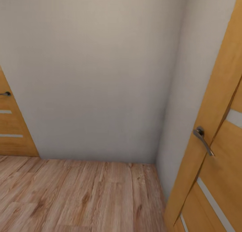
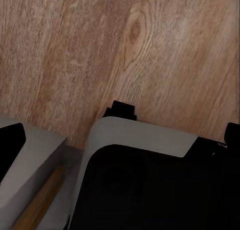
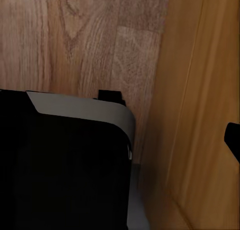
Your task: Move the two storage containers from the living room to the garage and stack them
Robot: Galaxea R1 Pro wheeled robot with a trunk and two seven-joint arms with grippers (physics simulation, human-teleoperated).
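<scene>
Transit explains this pose: both arms hang low beside the robot's base [image 2: 150, 190] over wood plank floor [image 1: 77, 195], a door [image 3: 200, 115] close by the right arm. Finger spread I cannot tell (containers are not in sight).

Both wooden doors run off frame, left door [image 1: 11, 124] showing a sliver with its handle [image 1: 6, 94] clipped, right door [image 1: 215, 151] cut at the edge.
</scene>
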